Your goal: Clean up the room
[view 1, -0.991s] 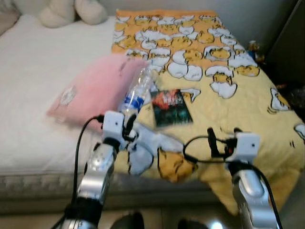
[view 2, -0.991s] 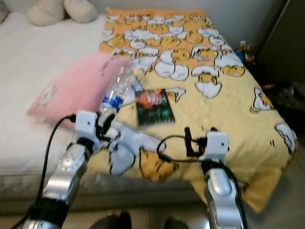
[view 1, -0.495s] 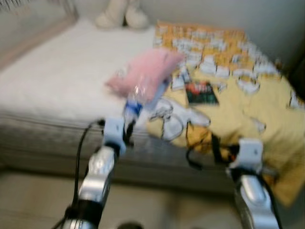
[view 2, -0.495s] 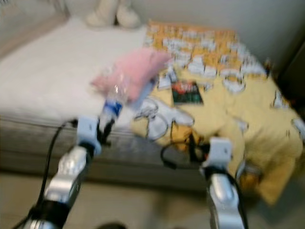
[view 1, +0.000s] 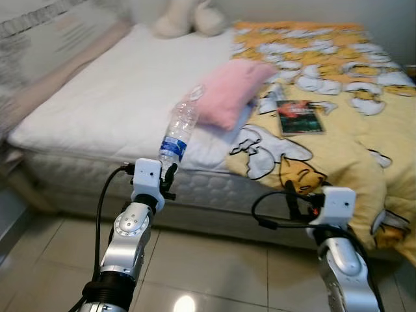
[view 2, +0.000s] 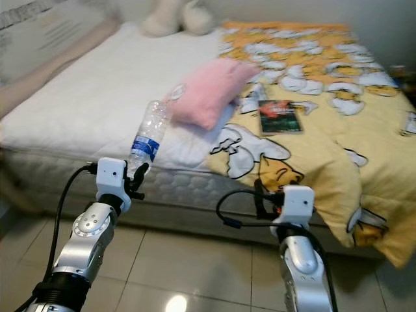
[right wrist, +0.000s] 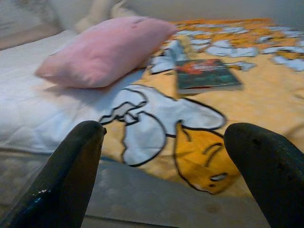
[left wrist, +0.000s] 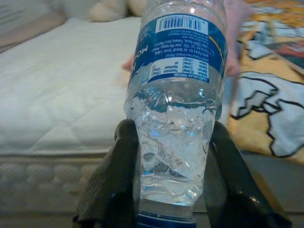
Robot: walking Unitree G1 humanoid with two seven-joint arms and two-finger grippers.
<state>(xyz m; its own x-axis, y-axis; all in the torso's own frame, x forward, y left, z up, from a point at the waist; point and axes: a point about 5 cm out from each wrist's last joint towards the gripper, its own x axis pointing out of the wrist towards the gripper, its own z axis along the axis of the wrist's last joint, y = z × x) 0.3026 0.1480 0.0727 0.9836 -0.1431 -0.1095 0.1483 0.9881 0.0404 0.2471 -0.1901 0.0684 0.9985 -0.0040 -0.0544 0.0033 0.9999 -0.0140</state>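
My left gripper [view 1: 166, 174] is shut on a clear plastic water bottle [view 1: 179, 130] with a blue label, held tilted upward in front of the bed's near edge. In the left wrist view the bottle [left wrist: 176, 95] sits cap-down between my two black fingers [left wrist: 111, 180]. My right gripper [view 1: 298, 195] hangs open and empty over the tiled floor, its fingers [right wrist: 71, 166] spread wide toward the bed. On the bed lie a pink pillow [view 1: 231, 91] and a dark book [view 1: 299, 117], the book resting on the yellow cartoon blanket [view 1: 338, 143].
The bed [view 1: 117, 97] with its white mattress spans the view ahead. A cream plush toy [view 1: 188, 18] sits at the far end. The blanket drapes over the bed's near right corner. Beige floor tiles [view 1: 214, 266] lie between me and the bed.
The camera has pulled back and shifted left, so the bed now looks farther away. The bottle stays in my left gripper, now off the bed and over the floor. The right gripper stays open.
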